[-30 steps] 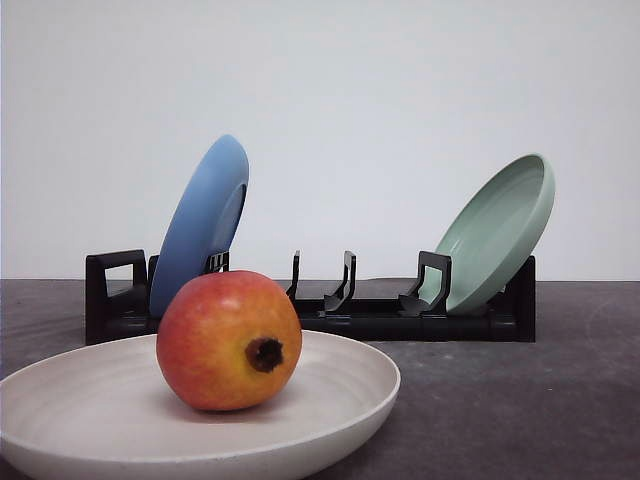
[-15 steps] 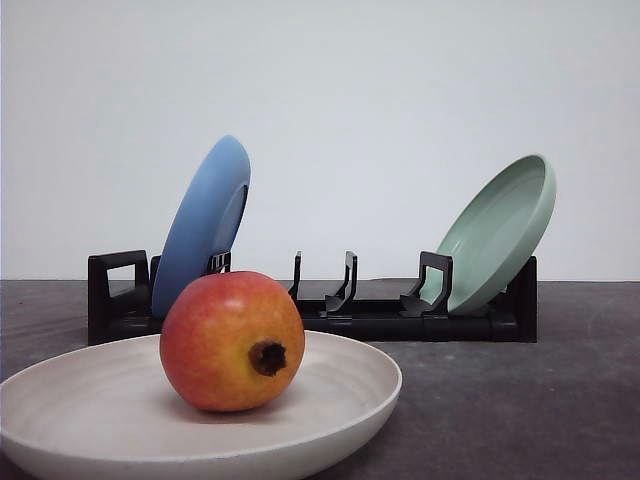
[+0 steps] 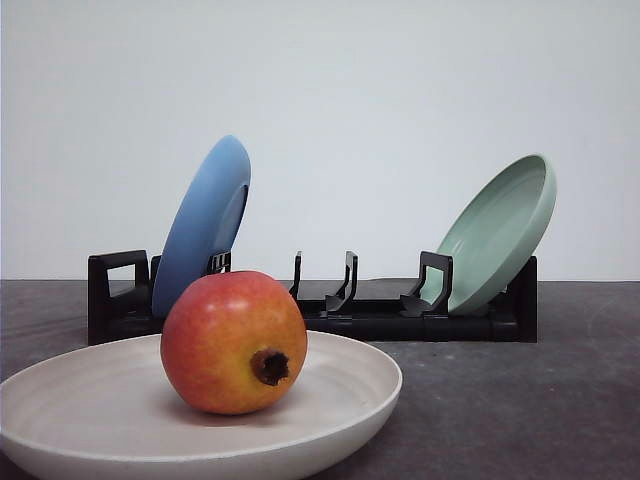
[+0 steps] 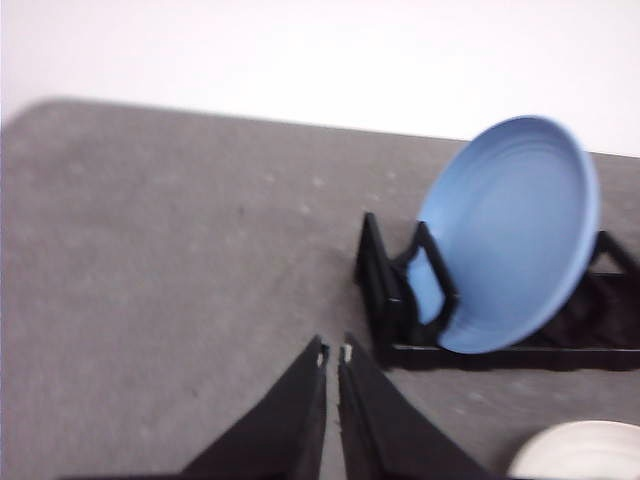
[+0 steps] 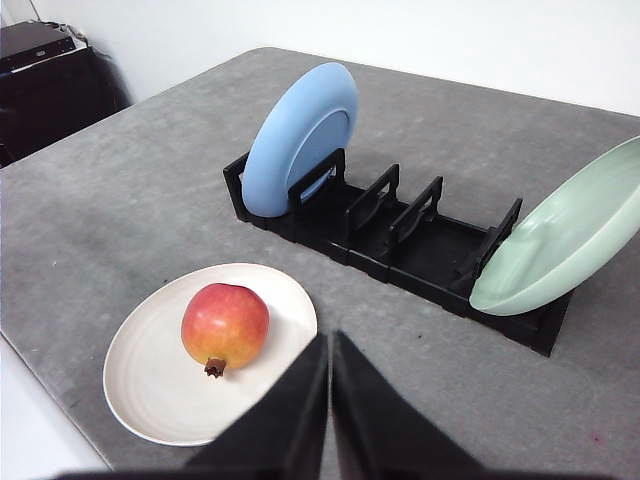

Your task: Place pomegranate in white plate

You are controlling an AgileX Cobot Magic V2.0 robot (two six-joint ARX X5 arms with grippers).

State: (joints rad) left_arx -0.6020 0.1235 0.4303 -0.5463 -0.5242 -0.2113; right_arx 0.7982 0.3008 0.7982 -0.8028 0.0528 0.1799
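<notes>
Pomegranate (image 3: 233, 343) first: it sat inside the white plate (image 3: 340, 400), resting on the plate's floor a little left of centre in the front view, with its dark calyx nub turned toward that camera and slightly down. In my right wrist view the same fruit (image 5: 224, 326) lay on the plate (image 5: 150, 385) with nothing touching it.

My right tool (image 5: 329, 345) had its two black fingers pressed together, tips meeting with no gap I could make out, and it held nothing. It hung above the desk (image 5: 120, 230) just beside the plate's rim, apart from the fruit.

My left tool (image 4: 332, 352) was likewise closed, with only a hairline slit between the fingertips, and empty. That view was somewhat blurred. It hovered over bare grey desk (image 4: 150, 260), near the end of the black rack (image 4: 390, 310), and a sliver of the white plate (image 4: 580, 452) showed at the corner.

Farther out, the rack (image 3: 330, 310) stood behind the plate on the desk (image 3: 520, 400). A blue plate (image 3: 203, 226) leaned upright in its left end slot, and a green plate (image 3: 497, 233) leaned at the right end, tilted outward. The middle slots between them held nothing. A pale wall (image 3: 380, 100) rose behind the desk.
</notes>
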